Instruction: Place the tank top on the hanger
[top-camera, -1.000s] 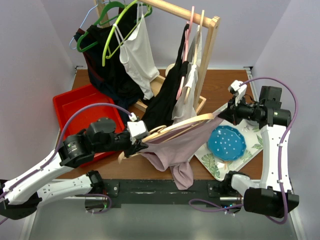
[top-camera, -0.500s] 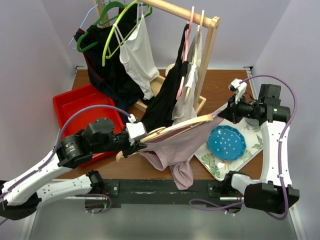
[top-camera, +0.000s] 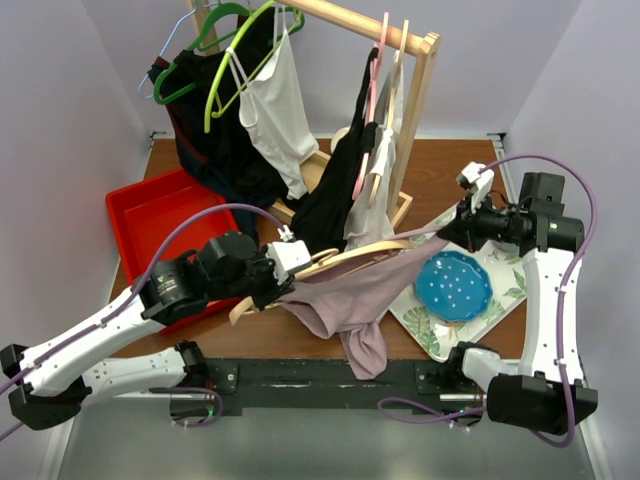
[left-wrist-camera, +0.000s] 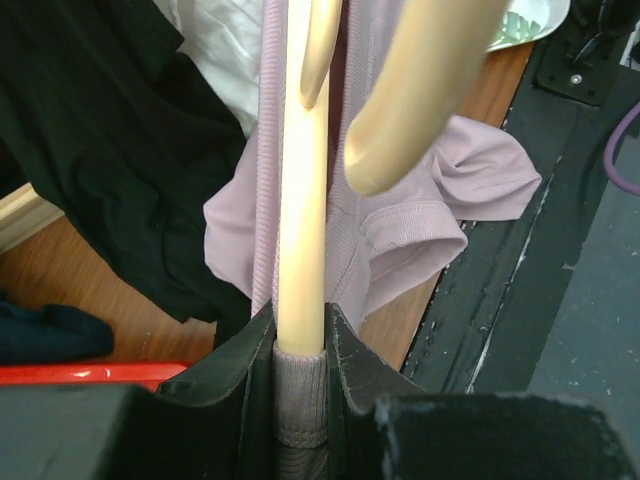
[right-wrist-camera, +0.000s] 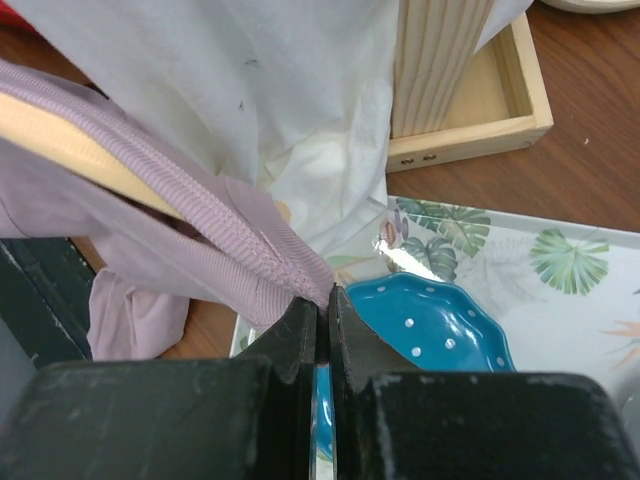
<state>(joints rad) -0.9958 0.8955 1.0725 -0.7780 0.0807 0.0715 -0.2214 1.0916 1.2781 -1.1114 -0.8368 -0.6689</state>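
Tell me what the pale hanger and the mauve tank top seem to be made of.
The hanger looks like pale wood, smooth and rounded with a slight sheen, though no grain shows. The tank top looks like thin, matte ribbed knit: fine ribs along its edge band, soft draping folds.

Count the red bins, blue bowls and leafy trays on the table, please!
Red bins: 1
Blue bowls: 1
Leafy trays: 1
Total: 3
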